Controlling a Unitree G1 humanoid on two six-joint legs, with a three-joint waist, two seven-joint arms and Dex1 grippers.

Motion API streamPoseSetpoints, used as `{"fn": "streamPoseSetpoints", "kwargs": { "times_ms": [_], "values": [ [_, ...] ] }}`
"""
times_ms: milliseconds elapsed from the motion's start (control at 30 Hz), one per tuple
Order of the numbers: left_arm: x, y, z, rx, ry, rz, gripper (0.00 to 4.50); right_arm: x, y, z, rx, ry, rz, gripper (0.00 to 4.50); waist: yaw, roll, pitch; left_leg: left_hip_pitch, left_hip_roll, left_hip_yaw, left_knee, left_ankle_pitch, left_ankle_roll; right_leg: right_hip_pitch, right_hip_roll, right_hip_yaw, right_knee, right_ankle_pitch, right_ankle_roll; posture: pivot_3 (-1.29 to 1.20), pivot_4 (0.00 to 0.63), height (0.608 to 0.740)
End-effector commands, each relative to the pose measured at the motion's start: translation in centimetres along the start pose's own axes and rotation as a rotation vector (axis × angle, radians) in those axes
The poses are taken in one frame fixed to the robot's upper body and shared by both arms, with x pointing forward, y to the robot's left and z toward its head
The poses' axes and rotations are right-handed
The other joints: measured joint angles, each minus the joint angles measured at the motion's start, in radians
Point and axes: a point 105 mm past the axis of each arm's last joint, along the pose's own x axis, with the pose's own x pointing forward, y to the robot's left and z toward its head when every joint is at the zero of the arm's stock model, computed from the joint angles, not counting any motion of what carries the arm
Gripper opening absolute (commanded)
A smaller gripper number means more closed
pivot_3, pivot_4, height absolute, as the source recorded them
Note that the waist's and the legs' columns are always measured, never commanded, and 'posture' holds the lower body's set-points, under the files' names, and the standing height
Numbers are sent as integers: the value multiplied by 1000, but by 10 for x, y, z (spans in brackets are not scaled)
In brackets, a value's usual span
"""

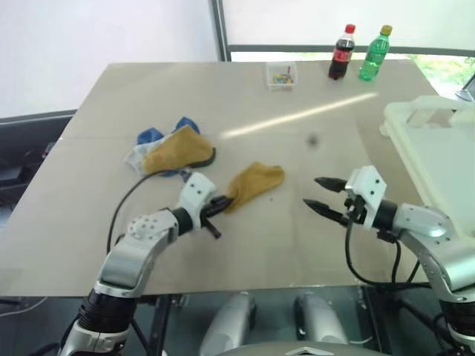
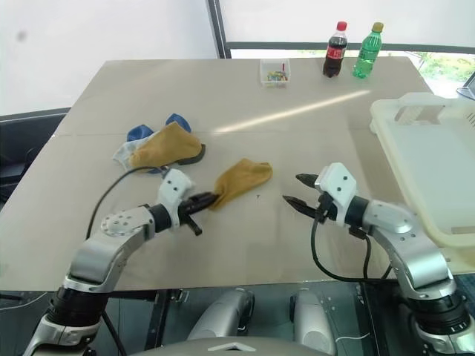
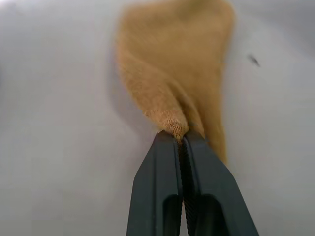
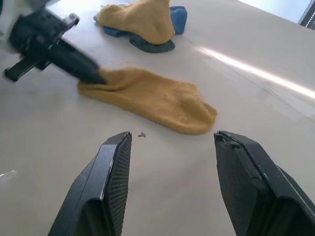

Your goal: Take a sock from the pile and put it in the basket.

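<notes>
The left gripper (image 1: pixel 216 205) is clamped on the cuff end of a mustard sock (image 1: pixel 254 182), which lies flat on the table (image 1: pixel 245 111), apart from the pile (image 1: pixel 172 150). The right gripper (image 1: pixel 320 196) stands wide and empty, facing the sock. The sock has been picked out but not delivered. The basket (image 1: pixel 434 144) sits at the table's right edge, with bare tabletop between.

Silver-grey arms, white wrist housings, black-fingered pincers (image 1: pixel 214 207) (looping black cables trailing).
</notes>
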Motion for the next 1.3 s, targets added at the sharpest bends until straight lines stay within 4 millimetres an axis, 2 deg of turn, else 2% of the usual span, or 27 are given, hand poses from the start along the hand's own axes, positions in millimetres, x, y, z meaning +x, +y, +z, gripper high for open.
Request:
{"fn": "streamPoseSetpoints", "kwargs": {
  "times_ms": [33,133,200,333,467,633,900,933,1000,1033,1067,1133,1300],
  "values": [
    [-5,-31,3,-3,-10,-208,0,3,-3,8,-40,-17,-12,2710,0,1,0,0,0,0,0,0,0,0,0,0,0,0,0,0,150,740],
    [-20,-57,8,-24,-32,-407,0,0,2,5,-31,3,17,2710,-1,1,0,-1,0,0,0,0,0,0,-1,1,0,0,0,0,150,740],
    [-27,-65,7,-30,-23,-491,0,-1,4,3,-29,20,31,2710,-1,1,0,-1,0,0,0,0,0,-1,-1,1,0,0,0,0,150,740],
    [-27,-62,6,0,-3,-518,0,-3,12,-4,-6,70,79,2710,1,1,0,-1,1,0,-1,0,0,-1,-1,0,0,0,0,0,150,740],
    [-13,-51,8,27,3,-479,0,-9,25,-12,20,121,137,2710,2,1,0,-1,0,0,0,0,0,0,-1,-1,0,0,0,0,150,740],
    [0,-53,9,22,-7,-464,0,-13,25,-10,25,128,121,2710,-3,1,1,-1,0,0,0,0,0,-1,-1,1,-1,0,0,0,150,740],
    [5,-52,11,-38,-32,-395,0,-18,31,-18,6,155,116,2710,1,1,1,-1,1,0,0,0,0,-1,-1,0,-1,0,0,0,150,740],
    [5,-52,11,-43,-36,-388,0,-19,32,-23,-4,169,117,2327,1,1,1,-1,0,0,0,0,0,-1,-1,0,-1,0,0,0,150,740],
    [5,-51,11,-43,-39,-371,0,-18,36,-33,-4,193,127,1930,0,1,1,-1,0,0,0,0,0,0,-1,0,-1,0,0,0,150,740],
    [5,-51,11,-44,-39,-368,0,-17,39,-37,13,195,134,1471,0,1,1,-1,1,0,0,0,0,0,-1,0,-1,0,0,0,150,740],
    [6,-52,10,-44,-38,-366,0,-16,41,-43,19,211,134,769,0,1,1,-1,1,0,0,0,0,0,-1,0,-1,0,0,0,150,740],
    [7,-54,10,-45,-39,-367,0,-14,41,-55,7,248,139,66,0,1,1,-1,1,0,0,0,0,-1,-1,0,0,0,0,0,150,740],
    [7,-52,10,-49,-40,-357,0,-10,31,-72,-55,290,136,66,-1,0,0,0,0,0,0,0,0,0,0,0,0,0,0,0,150,740]
  ]
}}
